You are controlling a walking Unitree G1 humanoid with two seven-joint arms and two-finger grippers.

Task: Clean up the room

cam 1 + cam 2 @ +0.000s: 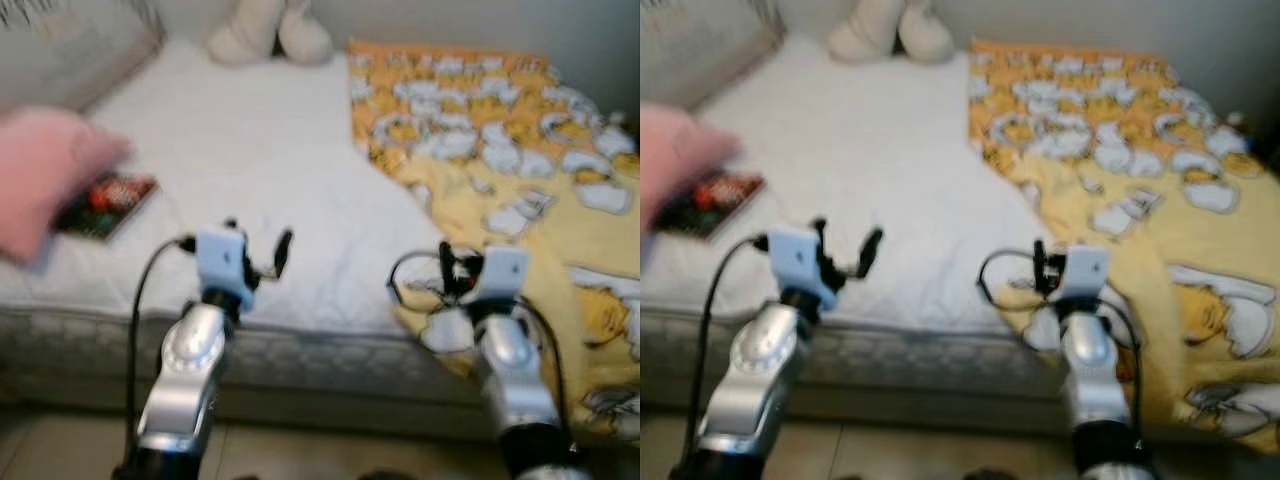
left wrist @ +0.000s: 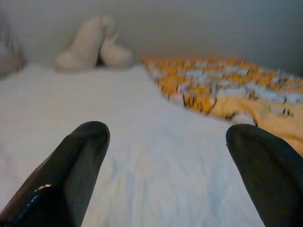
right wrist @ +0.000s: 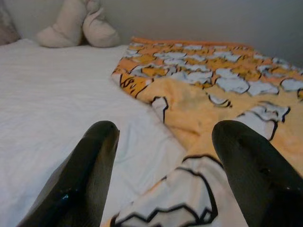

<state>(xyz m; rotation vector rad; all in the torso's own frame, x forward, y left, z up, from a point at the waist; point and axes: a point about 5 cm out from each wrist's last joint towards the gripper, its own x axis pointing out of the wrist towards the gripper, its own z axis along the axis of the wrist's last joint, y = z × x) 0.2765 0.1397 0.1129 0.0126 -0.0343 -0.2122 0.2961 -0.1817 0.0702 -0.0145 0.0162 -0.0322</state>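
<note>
A bed with a white sheet (image 1: 250,130) lies before me. A crumpled yellow blanket (image 1: 480,130) with a white cartoon print covers its right side and hangs over the front edge. A small colourful book (image 1: 108,203) lies on the sheet at the left, next to a pink pillow (image 1: 45,170). My left gripper (image 1: 258,240) hovers open over the sheet near the bed's front edge, with nothing between its fingers (image 2: 75,161). My right gripper (image 1: 452,268) is open too, low over the blanket's near edge (image 3: 189,189).
A cream plush toy (image 1: 270,30) rests at the back of the bed against the wall. A grey pillow (image 1: 70,45) sits at the back left. The mattress side (image 1: 320,355) faces me, with tiled floor (image 1: 60,450) below.
</note>
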